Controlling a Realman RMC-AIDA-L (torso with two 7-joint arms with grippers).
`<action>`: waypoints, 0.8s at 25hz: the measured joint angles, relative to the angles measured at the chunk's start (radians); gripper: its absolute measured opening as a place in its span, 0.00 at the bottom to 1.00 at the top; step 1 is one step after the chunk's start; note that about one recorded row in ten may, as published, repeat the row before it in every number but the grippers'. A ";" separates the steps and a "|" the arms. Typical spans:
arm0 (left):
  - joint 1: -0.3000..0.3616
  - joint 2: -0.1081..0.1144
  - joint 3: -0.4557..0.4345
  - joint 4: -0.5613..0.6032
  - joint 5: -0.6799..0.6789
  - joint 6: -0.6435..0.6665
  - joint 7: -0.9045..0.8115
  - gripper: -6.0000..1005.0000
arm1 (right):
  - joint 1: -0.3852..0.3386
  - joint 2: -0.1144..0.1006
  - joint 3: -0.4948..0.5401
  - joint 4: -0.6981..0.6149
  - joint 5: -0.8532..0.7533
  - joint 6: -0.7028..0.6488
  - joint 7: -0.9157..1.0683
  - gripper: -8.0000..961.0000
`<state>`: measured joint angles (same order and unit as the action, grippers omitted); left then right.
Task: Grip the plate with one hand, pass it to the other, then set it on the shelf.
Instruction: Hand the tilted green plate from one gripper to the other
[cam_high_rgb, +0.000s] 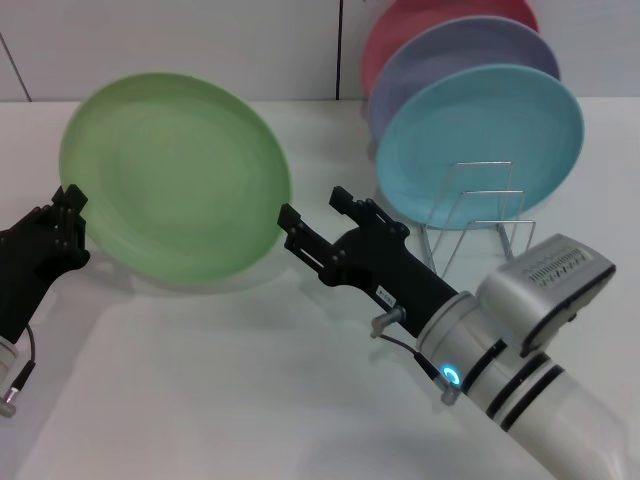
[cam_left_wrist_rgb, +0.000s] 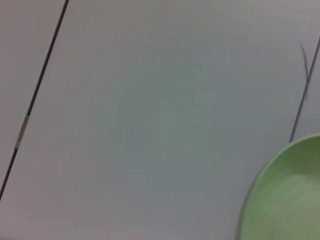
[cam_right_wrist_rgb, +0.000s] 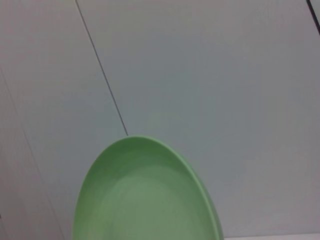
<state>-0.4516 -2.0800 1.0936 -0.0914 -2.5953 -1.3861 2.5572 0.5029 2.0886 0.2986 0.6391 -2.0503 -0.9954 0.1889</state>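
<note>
The white counter (cam_high_rgb: 250, 380) carries everything. The light-green plate (cam_high_rgb: 175, 175) is at the left, lifted and tilted, with its face turned toward the near side. It looks stiff, smooth and breakable, so the thin rim is the place to take it. The left pincer (cam_high_rgb: 68, 228) is closed on its left rim. The right pincer (cam_high_rgb: 312, 222) stands open just beside the right rim. The wire rack (cam_high_rgb: 478, 225) at far right holds a turquoise plate (cam_high_rgb: 480, 140).

Green plate (cam_right_wrist_rgb: 145, 200) tilted before pale panelled wall (cam_right_wrist_rgb: 210, 75).
</note>
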 joint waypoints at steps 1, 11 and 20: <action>-0.002 0.000 0.000 -0.001 0.000 -0.001 0.000 0.07 | 0.005 0.001 0.003 0.001 0.002 0.007 0.000 0.78; -0.040 0.000 -0.132 -0.084 0.025 -0.004 0.094 0.07 | 0.027 0.002 0.052 0.004 0.007 0.059 0.001 0.78; -0.039 0.000 -0.567 -0.158 0.300 0.018 0.284 0.07 | 0.070 -0.003 0.086 0.003 0.001 0.141 0.001 0.78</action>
<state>-0.4905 -2.0801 0.5266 -0.2495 -2.2950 -1.3681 2.8408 0.5730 2.0857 0.3849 0.6418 -2.0494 -0.8544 0.1903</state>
